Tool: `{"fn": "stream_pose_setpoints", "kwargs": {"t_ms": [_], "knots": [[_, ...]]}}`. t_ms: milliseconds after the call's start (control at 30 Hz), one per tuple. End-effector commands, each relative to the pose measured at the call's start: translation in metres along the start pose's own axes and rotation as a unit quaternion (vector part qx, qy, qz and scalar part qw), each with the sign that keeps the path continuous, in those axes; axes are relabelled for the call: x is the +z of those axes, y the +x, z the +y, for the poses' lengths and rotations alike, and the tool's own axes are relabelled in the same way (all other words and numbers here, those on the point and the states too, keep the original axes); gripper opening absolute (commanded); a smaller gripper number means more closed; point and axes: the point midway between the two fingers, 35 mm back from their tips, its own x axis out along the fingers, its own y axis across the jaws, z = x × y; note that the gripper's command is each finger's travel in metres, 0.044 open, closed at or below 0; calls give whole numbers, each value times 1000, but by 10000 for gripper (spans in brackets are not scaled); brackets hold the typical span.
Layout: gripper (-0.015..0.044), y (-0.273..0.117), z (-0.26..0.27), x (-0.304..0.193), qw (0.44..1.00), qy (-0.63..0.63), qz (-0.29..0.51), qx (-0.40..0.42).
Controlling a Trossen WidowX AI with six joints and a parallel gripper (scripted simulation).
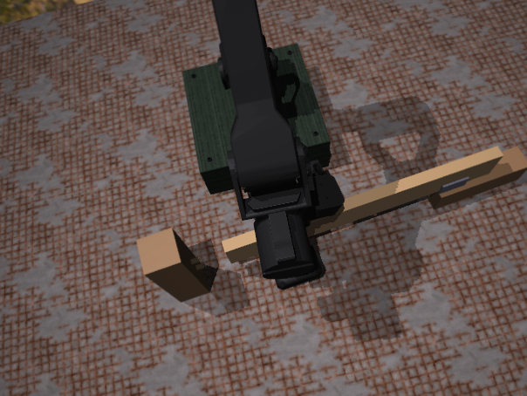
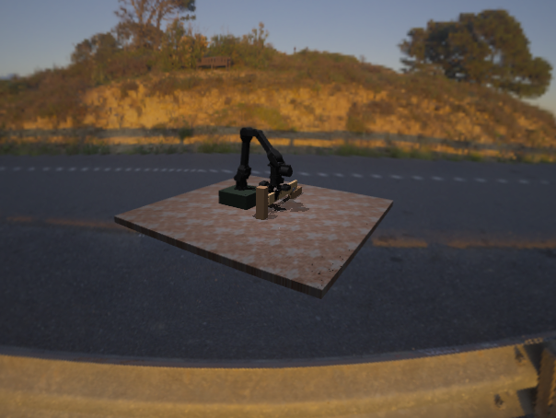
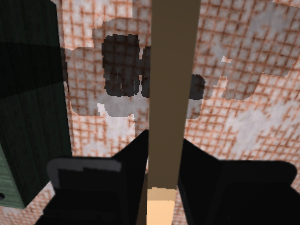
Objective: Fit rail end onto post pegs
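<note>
The bed rail [image 1: 371,198] [image 2: 281,195] [image 3: 173,99] is clamped in the pincer [image 3: 165,149], its near end apparently raised off the desk [image 1: 349,371] [image 2: 258,249], its far end over the footboard block [image 1: 516,160] [image 2: 299,191]. Gripping and lifting seem done. A gap is left before the post [image 1: 159,253] [image 2: 261,203]; the pegs [image 1: 197,263] are not yet entered. Seating, levelling and release remain. Exact tilt cannot be told.
</note>
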Motion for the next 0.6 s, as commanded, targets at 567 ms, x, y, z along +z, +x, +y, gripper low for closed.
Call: {"fn": "stream_pose_setpoints", "kwargs": {"t_ms": [567], "knots": [[0, 0, -1, -7, 1000, 0, 0, -2]]}}
